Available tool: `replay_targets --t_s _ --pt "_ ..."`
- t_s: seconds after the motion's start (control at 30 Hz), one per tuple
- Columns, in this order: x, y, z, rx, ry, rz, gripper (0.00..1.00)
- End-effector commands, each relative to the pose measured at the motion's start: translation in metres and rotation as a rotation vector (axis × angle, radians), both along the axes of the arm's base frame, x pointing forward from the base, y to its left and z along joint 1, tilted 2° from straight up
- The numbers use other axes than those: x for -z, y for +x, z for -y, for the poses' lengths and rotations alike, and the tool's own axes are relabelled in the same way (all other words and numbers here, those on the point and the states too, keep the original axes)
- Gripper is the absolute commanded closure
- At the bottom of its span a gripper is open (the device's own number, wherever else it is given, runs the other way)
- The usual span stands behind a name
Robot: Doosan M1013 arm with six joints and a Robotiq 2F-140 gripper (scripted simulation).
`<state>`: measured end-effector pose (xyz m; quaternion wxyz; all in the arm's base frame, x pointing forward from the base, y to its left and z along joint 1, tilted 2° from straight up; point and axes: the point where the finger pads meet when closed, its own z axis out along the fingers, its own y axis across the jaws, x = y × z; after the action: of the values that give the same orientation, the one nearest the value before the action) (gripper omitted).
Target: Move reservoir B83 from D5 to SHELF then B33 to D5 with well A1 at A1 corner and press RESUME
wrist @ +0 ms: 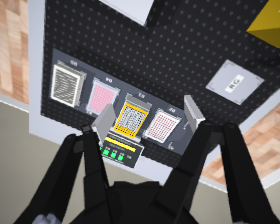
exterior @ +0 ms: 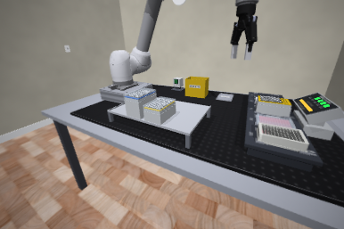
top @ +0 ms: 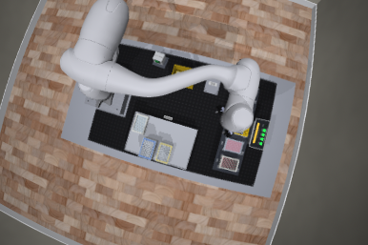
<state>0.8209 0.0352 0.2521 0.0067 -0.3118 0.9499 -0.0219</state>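
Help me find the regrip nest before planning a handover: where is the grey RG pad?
In the wrist view the flat grey square RG pad lies upper right on the black perforated mat, below the yellow box.

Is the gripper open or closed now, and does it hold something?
Open and empty: the gripper hangs high above the deck, fingers spread with only air between them.

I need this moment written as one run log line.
pincer: open, empty | position: high above deck | reservoir: on deck, untouched | shelf: three items | phase: approach
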Motion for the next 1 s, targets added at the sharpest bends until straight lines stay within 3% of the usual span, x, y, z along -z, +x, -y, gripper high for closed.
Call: replay_targets --t_s 0.0,0.73,0.97 --pt "0.0 0.001 -0.001 0.039 0.009 -0.001 0.23" --pt "0.0 0.001 -0.001 0.399 0.018 0.011 0.23" --pt "-0.001 0.003 0.034 0.539 0.021 0.016 0.23"
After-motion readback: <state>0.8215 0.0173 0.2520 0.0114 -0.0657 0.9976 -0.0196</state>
